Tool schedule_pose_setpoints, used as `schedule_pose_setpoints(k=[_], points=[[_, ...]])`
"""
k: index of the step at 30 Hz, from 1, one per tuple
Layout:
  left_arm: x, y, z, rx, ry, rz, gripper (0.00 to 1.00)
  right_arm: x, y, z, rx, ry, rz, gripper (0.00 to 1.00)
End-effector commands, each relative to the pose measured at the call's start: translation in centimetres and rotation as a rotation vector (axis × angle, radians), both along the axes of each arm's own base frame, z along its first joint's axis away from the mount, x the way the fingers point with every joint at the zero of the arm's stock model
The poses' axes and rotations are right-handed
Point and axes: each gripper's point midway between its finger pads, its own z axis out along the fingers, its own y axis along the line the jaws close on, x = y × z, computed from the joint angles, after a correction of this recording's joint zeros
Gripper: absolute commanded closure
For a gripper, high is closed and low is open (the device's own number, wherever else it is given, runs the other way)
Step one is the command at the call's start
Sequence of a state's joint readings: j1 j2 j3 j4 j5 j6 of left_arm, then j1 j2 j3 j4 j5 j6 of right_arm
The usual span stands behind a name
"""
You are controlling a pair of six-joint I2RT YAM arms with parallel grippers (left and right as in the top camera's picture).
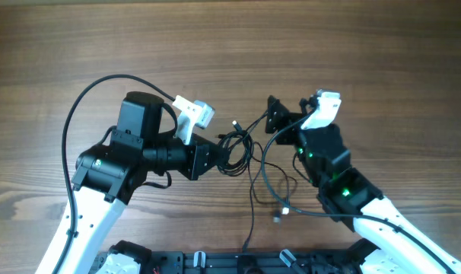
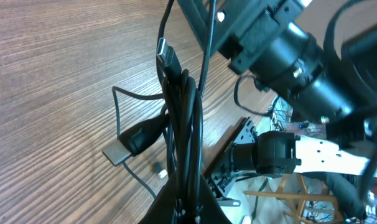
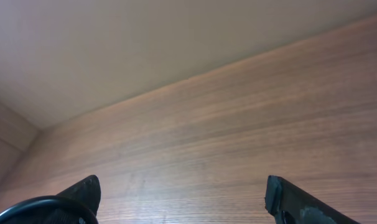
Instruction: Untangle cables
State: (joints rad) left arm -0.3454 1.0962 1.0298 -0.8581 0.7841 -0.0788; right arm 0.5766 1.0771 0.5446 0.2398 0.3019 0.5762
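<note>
The cables (image 1: pixel 238 144) are thin black wires knotted in a small bundle at the table's middle, with loose strands trailing toward the front (image 1: pixel 270 186) and small plug ends. My left gripper (image 1: pixel 215 156) is shut on the bundle. In the left wrist view the cables (image 2: pixel 182 118) run straight up from between my closed jaws (image 2: pixel 187 208), and a flat plug (image 2: pixel 127 146) hangs above the wood. My right gripper (image 1: pixel 275 114) is open just right of the bundle. Its wrist view shows only bare table between its spread fingertips (image 3: pixel 183 190).
The wooden table (image 1: pixel 230 46) stretches away at the back. A thick black arm cable (image 1: pixel 71 122) arcs over my left arm. The arm bases and a black rail (image 1: pixel 238 262) sit at the front edge.
</note>
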Motion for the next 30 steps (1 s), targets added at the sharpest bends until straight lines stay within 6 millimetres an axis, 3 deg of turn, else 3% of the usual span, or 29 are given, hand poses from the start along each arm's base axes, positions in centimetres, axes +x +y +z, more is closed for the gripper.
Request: schedule_pose_setpoints(k=[1, 7, 9, 12, 14, 18, 20, 22, 27, 30], points=[[-0.8, -0.3, 0.2, -0.015, -0.011, -0.054, 0.96, 1.8, -5.2, -0.7, -0.023, 0.025, -0.162, 0.12], [-0.6, -0.1, 0.0, 0.002, -0.012, -0.042, 0.96, 2.3, -14.2, -3.1, -0.063, 0.129, -0.406, 0.08], [-0.5, 0.0, -0.2, 0.010, -0.015, -0.036, 0.96, 2.1, -16.3, -3.7, -0.067, 0.161, -0.459, 0.08], [-0.1, 0.2, -0.4, 0.032, -0.027, -0.017, 0.96, 1.8, -17.4, -4.5, -0.056, 0.199, -0.458, 0.02], [0.5, 0.6, -0.7, 0.061, -0.044, 0.009, 0.96, 2.0, -16.3, -4.7, -0.066, 0.207, -0.366, 0.00], [2.1, 1.3, -0.9, 0.117, -0.107, 0.066, 0.96, 1.5, -10.2, -4.7, -0.019, 0.211, 0.003, 0.00], [3.7, 2.4, -1.4, 0.185, -0.147, 0.145, 0.96, -0.2, -6.3, -4.6, 0.075, 0.241, 0.232, 0.00], [5.0, 3.6, -1.6, 0.231, -0.138, 0.260, 0.96, -1.9, -4.1, -4.6, 0.141, 0.279, 0.372, 0.01], [6.8, 5.4, -1.8, 0.274, -0.119, 0.436, 0.96, -5.5, -1.8, -5.8, 0.250, 0.423, 0.528, 0.00], [6.8, 5.4, -1.8, 0.273, -0.122, 0.436, 0.96, -7.0, -0.3, -4.8, 0.294, 0.408, 0.661, 0.01]])
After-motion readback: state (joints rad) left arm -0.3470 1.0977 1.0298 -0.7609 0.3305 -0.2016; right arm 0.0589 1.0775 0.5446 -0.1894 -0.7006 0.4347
